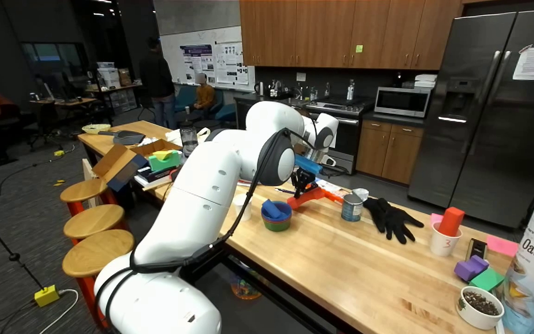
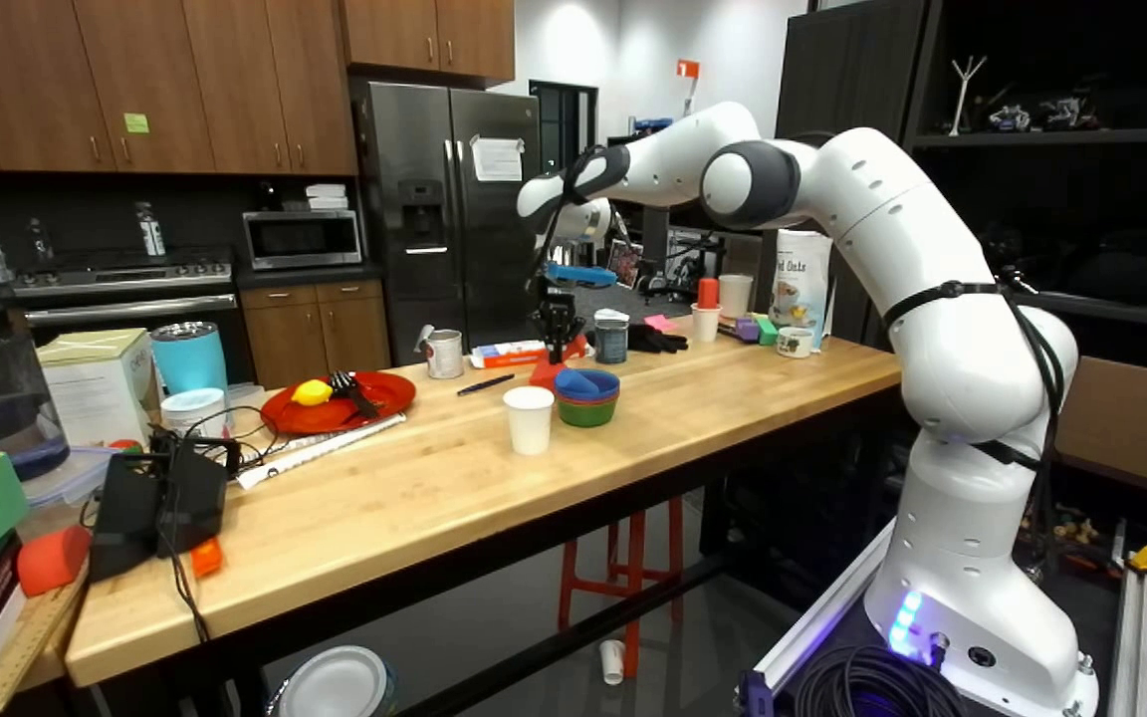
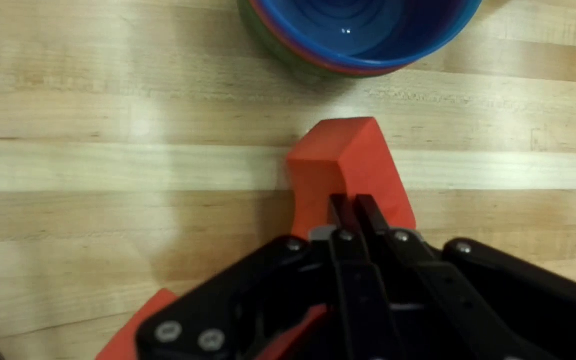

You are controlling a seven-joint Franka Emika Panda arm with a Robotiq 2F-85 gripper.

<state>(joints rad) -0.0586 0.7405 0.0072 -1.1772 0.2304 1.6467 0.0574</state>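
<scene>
Presently, tool (image 3: 352,199) drawn together over the red block (image 3: 365,169) on the bench (image 3: 93,170); contact cannot be told. Wrist view: stacked bowls (image 3: 350,54) at 12 o'clock. In an exterior view, can (image 1: 351,208) toward 3 o'clock.

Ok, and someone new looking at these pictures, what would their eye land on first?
Probably the white arm, stretched out over the table. Next might come its black fingers, looking closed, close to a red block near the stacked bowls. After that, a red plate with a yellow thing on it, farther along the table.
</scene>
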